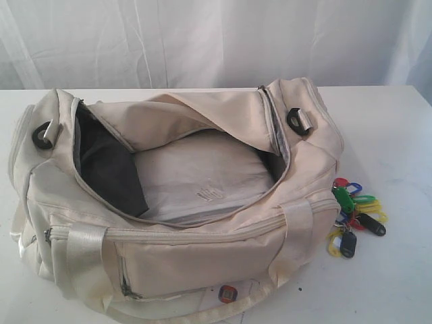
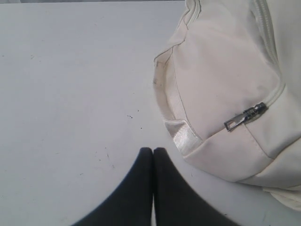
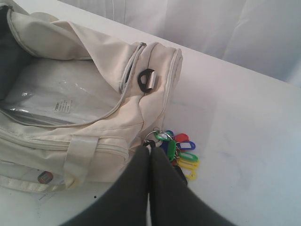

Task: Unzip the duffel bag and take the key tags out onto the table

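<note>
The cream duffel bag (image 1: 202, 250) lies on the white table (image 1: 391, 135) with its top zipper open, showing dark grey lining and a pale plastic-wrapped insert (image 1: 202, 175). The key tags (image 1: 354, 216), green, yellow, blue, red and black, lie on the table just right of the bag's end. Neither gripper shows in the exterior view. My right gripper (image 3: 150, 148) is shut with nothing between its fingers, seen above the key tags (image 3: 181, 148) and beside the bag (image 3: 94, 136). My left gripper (image 2: 153, 150) is shut and empty over bare table (image 2: 70, 70), next to the bag's other end (image 2: 225, 70).
A metal zipper pull (image 2: 244, 116) hangs on the bag's end pocket. Black strap rings (image 1: 297, 118) sit at both ends. A small round badge (image 1: 228, 293) lies by the bag's front strap. White curtains hang behind the table's far edge.
</note>
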